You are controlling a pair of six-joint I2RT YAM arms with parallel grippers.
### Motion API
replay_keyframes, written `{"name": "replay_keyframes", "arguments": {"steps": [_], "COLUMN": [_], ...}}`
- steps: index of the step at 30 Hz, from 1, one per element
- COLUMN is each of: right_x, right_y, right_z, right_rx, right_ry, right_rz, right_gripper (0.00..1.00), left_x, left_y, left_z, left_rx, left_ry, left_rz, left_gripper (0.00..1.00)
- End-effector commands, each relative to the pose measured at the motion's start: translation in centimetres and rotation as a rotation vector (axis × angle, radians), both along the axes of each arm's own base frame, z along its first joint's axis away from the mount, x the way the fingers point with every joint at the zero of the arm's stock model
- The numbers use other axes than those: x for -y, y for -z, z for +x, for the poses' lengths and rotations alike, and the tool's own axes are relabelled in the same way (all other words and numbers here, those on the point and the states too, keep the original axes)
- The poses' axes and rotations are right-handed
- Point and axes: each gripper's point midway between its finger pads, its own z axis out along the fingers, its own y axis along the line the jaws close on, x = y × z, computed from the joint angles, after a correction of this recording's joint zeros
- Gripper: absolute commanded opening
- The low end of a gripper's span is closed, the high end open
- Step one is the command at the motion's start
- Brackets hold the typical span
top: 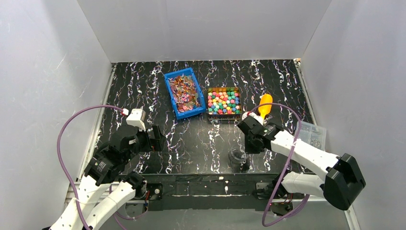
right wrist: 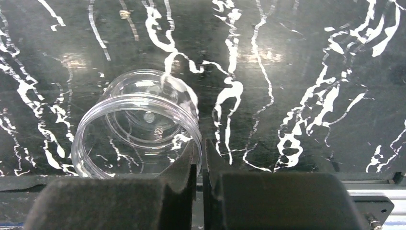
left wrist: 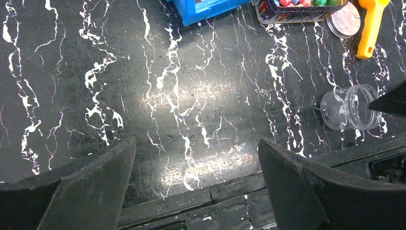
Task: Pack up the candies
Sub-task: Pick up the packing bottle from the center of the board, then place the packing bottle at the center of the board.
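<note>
Black marbled table [top: 191, 140], candies [top: 223, 101] well beyond right pincer [right wrist: 200, 147] pinching clear jar [right wrist: 139, 125]

1. A robotics lab test cell, seen from above: plain white panel walls [top: 201, 28] box in a small table on three sides.
2. A black tabletop with white marble-like veining [top: 201, 139] fills the floor of this enclosure, with a pale metal rail [top: 102, 108] along its left edge.
3. Two white-and-black jointed robot arms, the left arm [top: 103, 167] and the right arm [top: 306, 153], are mounted side by side at the near edge.
4. Exposed purple cables [top: 59, 143] loop out from the arms.
</note>
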Motion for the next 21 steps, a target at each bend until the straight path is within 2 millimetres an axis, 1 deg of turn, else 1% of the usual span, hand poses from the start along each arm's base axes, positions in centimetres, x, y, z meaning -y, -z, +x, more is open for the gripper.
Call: {"name": "replay_keyframes", "arguments": {"steps": [1,4,10,15,21], "right_x": [-3.5,-5.6,-9.9,-13.0,-15.8], "right_y": [-2.0,-3.0,-3.9,-3.7,-3.2], "right_z": [2.2,3.2,4.5,5.1,5.3], "right_rx": [0.082,0.12,0.157,0.166,0.169], "right_ry": [-0.042,-0.078,-0.158,-0.214,-0.265], "right_rz": [0.038,0.032,0.022,0.009,0.002], "right_gripper": [0.02,0.01,0.01,0.02,0.03], "left_x": [-0.3,-0.3,-0.3,-0.3,-0.3], "left_y": [0.6,0.6,0.7,0.7,0.7], "left_z": [0.0,0.1,0.1,0.1,0.1], "left_rx": [-0.016,-0.015,-0.019,-0.016,-0.016], "left_ry": [-0.006,-0.008,-0.009,-0.011,-0.011], "left_rz": [0.023,0.022,0.026,0.024,0.024], "left_gripper": [0.99,0.99,0.99,0.99,0.99]}}
